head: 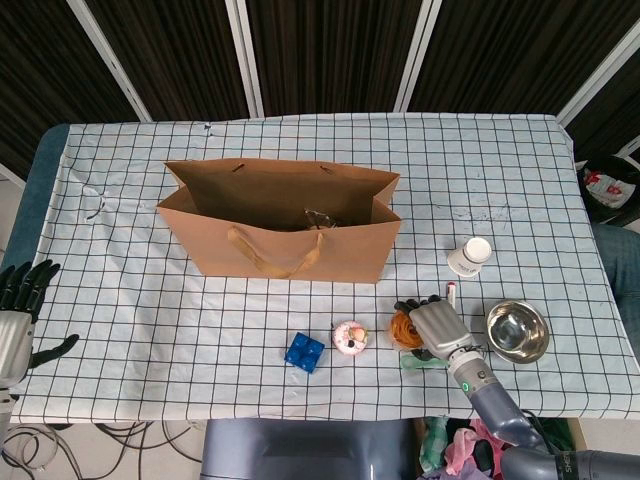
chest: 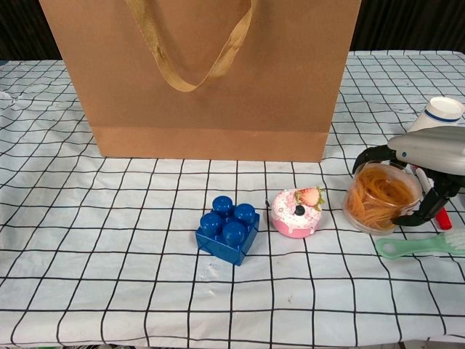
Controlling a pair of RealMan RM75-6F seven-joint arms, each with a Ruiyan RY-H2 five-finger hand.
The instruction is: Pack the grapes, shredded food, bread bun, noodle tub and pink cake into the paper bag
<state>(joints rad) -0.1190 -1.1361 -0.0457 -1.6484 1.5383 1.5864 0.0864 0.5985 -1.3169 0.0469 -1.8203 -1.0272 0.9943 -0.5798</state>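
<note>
Now we have our right hand (chest: 421,174) at the right edge of the chest view, fingers curled around the noodle tub (chest: 376,196) from behind and from the near side, the tub resting on the checked tablecloth (chest: 109,240). Whether the fingers press its wall or only ring it we cannot tell. To do this well, we close evenly on the clear wall, low enough that the tub does not tip, and keep it upright so the noodles stay in. We lift clear of the green brush (chest: 421,246) just below it, then carry it up and left over the open paper bag (head: 285,215) in the middle of the head view. The pink cake (chest: 296,211) sits just left of the tub, beside a blue block (chest: 228,228). Our left hand (head: 15,320) hangs at the lower left, fingers spread, holding nothing.
</note>
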